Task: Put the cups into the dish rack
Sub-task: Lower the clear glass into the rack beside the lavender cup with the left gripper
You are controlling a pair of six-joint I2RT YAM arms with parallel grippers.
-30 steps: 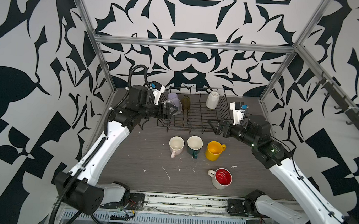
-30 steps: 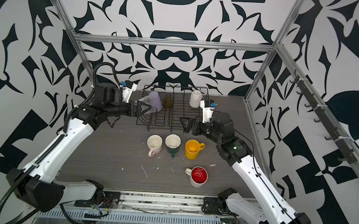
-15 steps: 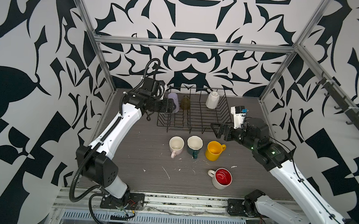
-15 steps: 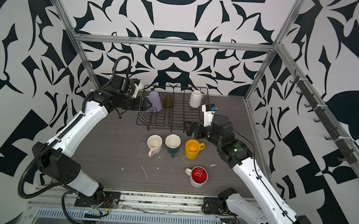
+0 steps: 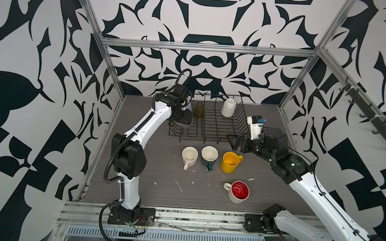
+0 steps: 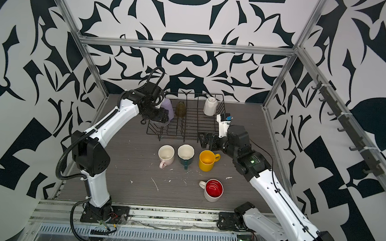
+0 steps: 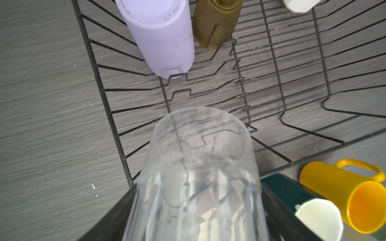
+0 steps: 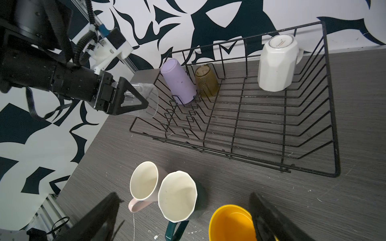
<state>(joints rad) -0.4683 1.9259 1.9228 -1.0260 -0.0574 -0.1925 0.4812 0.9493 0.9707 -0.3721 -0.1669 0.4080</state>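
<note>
While the left gripper (image 8: 142,102) is pinching the clear glass (image 8: 149,98), tilted over the near-left corner of the dish rack (image 8: 332,125), the right gripper (image 5: 233,142) hangs spread wide and empty by the rack's near-right corner, near the yellow mug (image 5: 229,162). Lilac tumbler (image 8: 178,81), olive glass (image 8: 206,81) and white faceted mug (image 8: 275,62) sit upside down along the far side. My worry: the glass looks to be right by the left rim wire, so letting go here could tip it out onto the table (image 5: 160,170). It could also clip the leaning tumbler.
</note>
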